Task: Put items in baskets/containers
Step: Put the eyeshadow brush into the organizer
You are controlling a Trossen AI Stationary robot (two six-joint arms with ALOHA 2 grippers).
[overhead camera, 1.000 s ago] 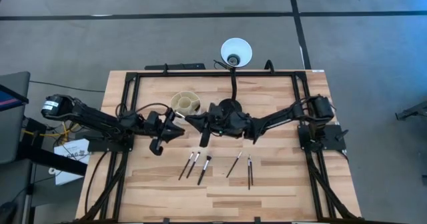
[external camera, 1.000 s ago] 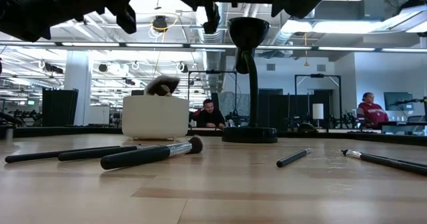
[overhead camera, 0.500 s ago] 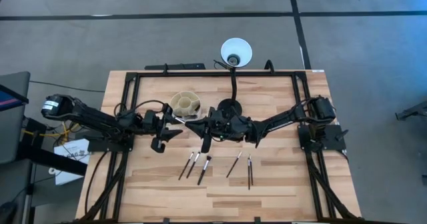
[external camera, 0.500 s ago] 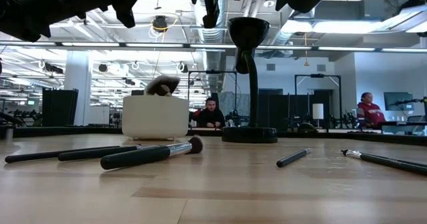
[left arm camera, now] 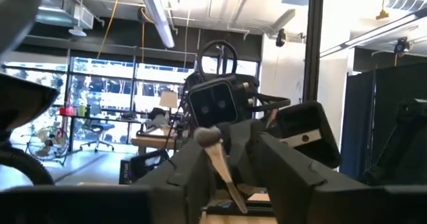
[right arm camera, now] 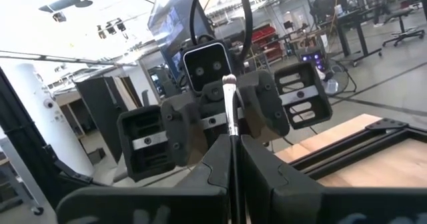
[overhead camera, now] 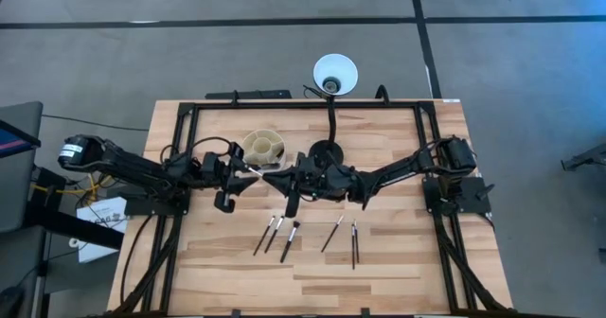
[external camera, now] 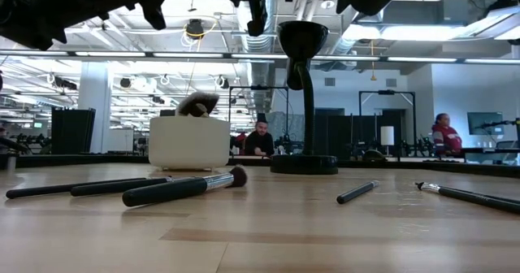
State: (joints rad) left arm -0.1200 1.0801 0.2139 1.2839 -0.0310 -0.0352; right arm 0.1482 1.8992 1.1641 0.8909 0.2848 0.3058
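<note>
Brush (right arm camera: 231, 121) stands clamped in the right tool (overhead camera: 269, 173), facing the left tool (overhead camera: 248, 172), whose jaws stand parted, above the bench (overhead camera: 398, 271).

The right gripper's (right arm camera: 233, 159) fingers (right arm camera: 212, 164) clamp a roughly level brush (right arm camera: 231, 111).

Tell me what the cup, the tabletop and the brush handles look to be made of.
Cup: probably matte cream plastic or ceramic; smooth, even, no shine. Tabletop: light wood, sealed; grain and plank seams show. Brush handles: black, slightly glossy, likely plastic or lacquered wood, with silvery metal-looking ferrules.
</note>
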